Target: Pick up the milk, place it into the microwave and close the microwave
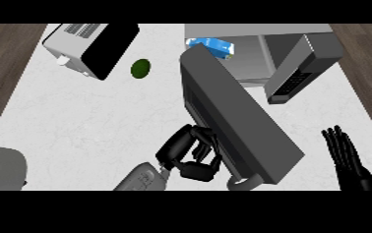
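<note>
**Milk in the microwave, door wide open**

Head view: I see the milk carton (211, 46) already inside the microwave (254, 55), at the back left of the cavity. The door (236, 119) swings far out toward me. My left robot hand (187, 151) sits against the door's outer face, fingers curled, holding nothing that I can make out. My right robot hand (345, 153) rests at the lower right, fingers straight. A slot toaster and a green avocado (140, 68) lie on the table (87, 124).

I judge the carton light, fairly stiff, dentable; best grasped across its flat sides. The door is rigid; push near its free edge.
</note>
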Action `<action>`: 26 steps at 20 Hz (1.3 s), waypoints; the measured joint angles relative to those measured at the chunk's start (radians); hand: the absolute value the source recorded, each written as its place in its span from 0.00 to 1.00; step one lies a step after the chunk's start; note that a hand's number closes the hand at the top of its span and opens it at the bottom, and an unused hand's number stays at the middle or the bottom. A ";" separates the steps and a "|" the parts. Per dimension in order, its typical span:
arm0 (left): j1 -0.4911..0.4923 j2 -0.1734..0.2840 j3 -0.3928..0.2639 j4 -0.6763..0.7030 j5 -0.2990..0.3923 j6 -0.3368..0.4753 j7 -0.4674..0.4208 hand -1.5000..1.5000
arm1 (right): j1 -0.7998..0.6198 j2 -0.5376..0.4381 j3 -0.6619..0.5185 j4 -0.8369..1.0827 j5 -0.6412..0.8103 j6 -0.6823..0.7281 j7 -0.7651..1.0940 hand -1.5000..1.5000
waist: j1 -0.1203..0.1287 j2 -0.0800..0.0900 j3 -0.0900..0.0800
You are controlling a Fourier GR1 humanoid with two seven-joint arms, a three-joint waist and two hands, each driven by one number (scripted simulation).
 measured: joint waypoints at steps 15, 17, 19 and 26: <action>-0.201 0.003 -0.268 0.198 0.397 0.277 -0.110 1.00 | 0.062 -0.044 0.060 -0.364 -0.177 0.116 0.193 0.00 | -0.077 0.018 -0.003; -0.225 0.003 -0.281 0.190 0.443 0.301 -0.111 1.00 | 0.063 -0.048 0.073 -0.397 -0.188 0.128 0.217 0.00 | -0.089 0.020 -0.003; -0.241 0.004 -0.291 0.182 0.485 0.328 -0.120 1.00 | 0.060 -0.066 0.074 -0.423 -0.203 0.146 0.239 0.00 | -0.104 0.023 -0.004; -0.299 0.000 -0.276 0.171 0.616 0.467 -0.155 1.00 | 0.043 -0.122 0.058 -0.482 -0.230 0.177 0.288 0.00 | -0.139 0.031 -0.005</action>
